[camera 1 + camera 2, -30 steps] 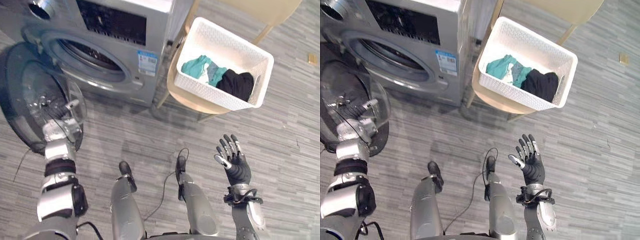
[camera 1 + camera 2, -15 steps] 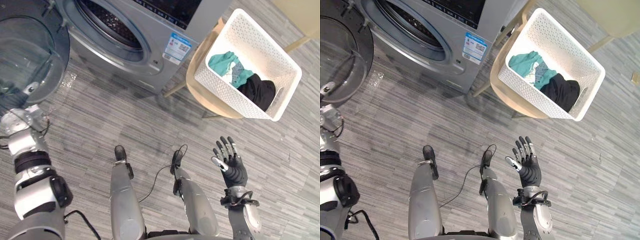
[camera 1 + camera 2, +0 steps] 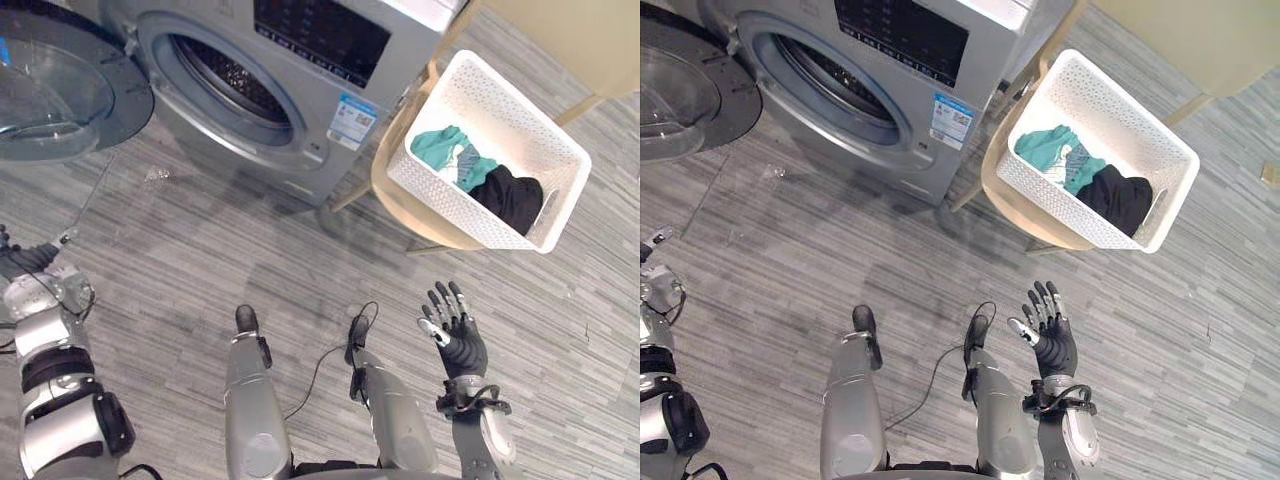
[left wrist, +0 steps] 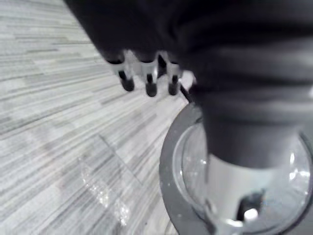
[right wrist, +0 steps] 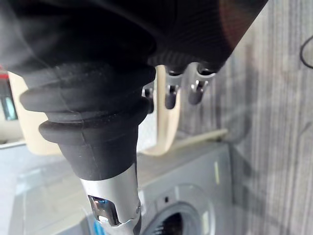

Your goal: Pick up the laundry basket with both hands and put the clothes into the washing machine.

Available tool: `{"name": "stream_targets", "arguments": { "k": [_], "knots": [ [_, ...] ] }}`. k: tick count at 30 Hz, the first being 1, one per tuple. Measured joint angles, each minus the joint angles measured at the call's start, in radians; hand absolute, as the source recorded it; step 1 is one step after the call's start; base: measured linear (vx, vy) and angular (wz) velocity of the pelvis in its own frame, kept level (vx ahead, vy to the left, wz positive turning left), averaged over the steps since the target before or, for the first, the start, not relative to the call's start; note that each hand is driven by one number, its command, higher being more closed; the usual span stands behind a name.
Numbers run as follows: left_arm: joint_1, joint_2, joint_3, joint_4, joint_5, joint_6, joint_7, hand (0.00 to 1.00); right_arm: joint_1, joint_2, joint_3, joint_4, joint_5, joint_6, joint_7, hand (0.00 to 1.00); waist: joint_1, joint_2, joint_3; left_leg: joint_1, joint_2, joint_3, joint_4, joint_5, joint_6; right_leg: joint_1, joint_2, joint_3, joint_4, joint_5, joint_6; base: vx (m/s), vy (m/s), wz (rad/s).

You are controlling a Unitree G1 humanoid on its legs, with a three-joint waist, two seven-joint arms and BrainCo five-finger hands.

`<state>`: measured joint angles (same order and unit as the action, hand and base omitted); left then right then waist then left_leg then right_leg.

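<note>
We see the washing machine (image 3: 300, 70) across the upper left of the frame, a boxy grey metal body with a dark control panel, a blue label (image 3: 356, 112) and a round drum mouth standing uncovered; its door (image 3: 60, 80), a dark ring around a clear glass bowl, is swung wide to the far upper left. Just right of the machine stands a pale wooden chair (image 3: 395, 190) with a rounded seat, and on it sits the laundry basket (image 3: 470, 90), white perforated plastic, rectangular. Inside lie the clothes, a crumpled teal garment (image 3: 440, 148) beside a black garment (image 3: 512, 195). The floor (image 3: 180, 240) is grey streaked planks. Our right hand (image 3: 460, 342) is raised at the lower right, well below the basket, fingers spread straight, holding nothing. Our left hand (image 4: 145, 73) hangs over the floor near the door, fingers relaxed, grasping nothing
</note>
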<state>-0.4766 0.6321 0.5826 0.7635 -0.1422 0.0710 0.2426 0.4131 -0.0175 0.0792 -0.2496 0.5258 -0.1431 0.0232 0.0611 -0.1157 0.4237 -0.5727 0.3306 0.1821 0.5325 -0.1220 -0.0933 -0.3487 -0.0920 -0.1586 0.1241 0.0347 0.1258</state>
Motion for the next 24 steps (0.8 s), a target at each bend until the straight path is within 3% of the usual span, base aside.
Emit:
{"name": "stream_targets", "arguments": {
  "k": [4,9,11,16,21,24],
  "knots": [
    [0.080,-0.088,0.001,-0.022,0.000,-0.003,-0.003,0.00,-0.001,0.000,-0.010,0.000,-0.008,0.003,0.000,0.00,-0.024,0.003,-0.030,0.050,-0.003,0.034,-0.013,-0.001,0.000,0.006,-0.011,0.026,0.030,-0.014,-0.006,-0.02,-0.010,-0.13],
    [0.243,-0.255,-0.006,-0.105,-0.003,-0.027,-0.004,0.00,-0.009,-0.002,-0.050,0.005,-0.026,0.011,0.001,0.00,-0.040,0.042,-0.110,0.129,-0.025,0.066,-0.063,0.000,-0.001,0.047,-0.024,0.045,0.030,-0.025,0.002,0.01,-0.018,-0.05],
    [0.347,-0.345,-0.066,-0.161,-0.011,-0.045,-0.005,0.00,-0.022,-0.002,-0.072,0.046,-0.047,0.012,0.000,0.00,-0.047,0.071,-0.160,0.169,-0.039,0.077,-0.083,-0.001,-0.002,0.074,-0.036,0.050,0.027,-0.033,0.007,0.07,0.001,-0.01],
    [0.511,-0.492,-0.220,-0.274,-0.047,-0.110,-0.029,0.00,-0.085,-0.003,-0.109,0.135,-0.088,0.016,-0.002,0.00,-0.047,0.102,-0.217,0.268,-0.066,0.101,-0.152,0.007,-0.012,0.148,-0.051,0.058,-0.007,-0.033,0.009,0.06,-0.008,-0.02],
    [0.651,-0.590,-0.434,-0.269,-0.046,-0.126,-0.108,0.00,-0.187,-0.035,-0.164,0.248,-0.164,0.022,-0.015,0.00,-0.047,0.108,-0.313,0.391,-0.114,0.144,-0.290,0.051,-0.021,0.215,-0.076,0.076,-0.069,-0.028,0.017,0.06,-0.023,-0.06],
    [0.656,-0.602,-0.492,-0.227,-0.045,-0.125,-0.138,0.00,-0.243,-0.069,-0.177,0.308,-0.199,0.033,-0.031,0.00,-0.048,0.113,-0.323,0.433,-0.130,0.149,-0.341,0.075,-0.021,0.250,-0.081,0.074,-0.095,-0.020,0.021,0.07,-0.016,0.01]
  ]
}}
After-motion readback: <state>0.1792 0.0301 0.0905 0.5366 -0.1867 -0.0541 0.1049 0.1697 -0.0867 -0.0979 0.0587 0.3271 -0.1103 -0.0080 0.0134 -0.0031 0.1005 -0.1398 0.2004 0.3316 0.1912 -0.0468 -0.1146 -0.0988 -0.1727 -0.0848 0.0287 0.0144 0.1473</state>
